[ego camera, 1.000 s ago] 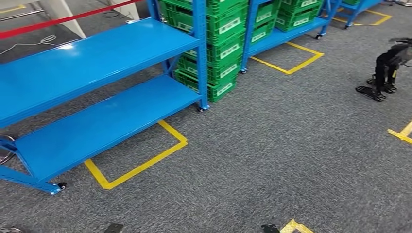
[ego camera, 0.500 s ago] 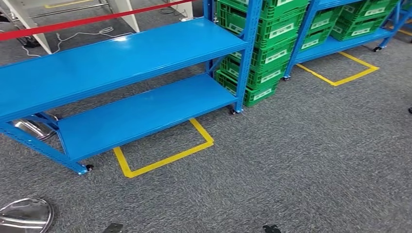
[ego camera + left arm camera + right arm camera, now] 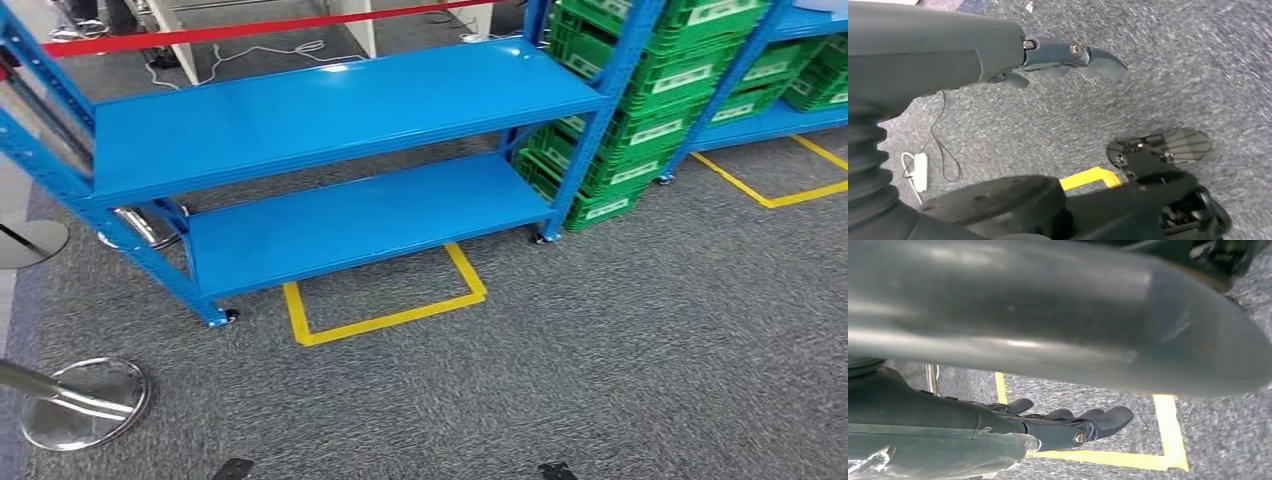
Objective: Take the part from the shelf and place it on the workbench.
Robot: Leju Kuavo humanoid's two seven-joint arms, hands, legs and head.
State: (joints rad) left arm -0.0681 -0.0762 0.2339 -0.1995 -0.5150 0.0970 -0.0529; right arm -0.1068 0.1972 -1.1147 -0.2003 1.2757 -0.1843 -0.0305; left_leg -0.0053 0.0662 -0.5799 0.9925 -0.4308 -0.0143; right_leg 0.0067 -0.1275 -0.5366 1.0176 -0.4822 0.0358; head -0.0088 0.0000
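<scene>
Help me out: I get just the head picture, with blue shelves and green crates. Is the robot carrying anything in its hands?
Observer: No. The left hand hangs over the grey carpet, fingers stretched out, nothing in them.
Operator: And the other one?
Observer: The right hand holds nothing either. It hangs above a corner of yellow floor tape.
Operator: Anything lying on the floor down there?
Observer: A white power strip with a thin dark cable lies on the carpet, seen in the left wrist view.
</scene>
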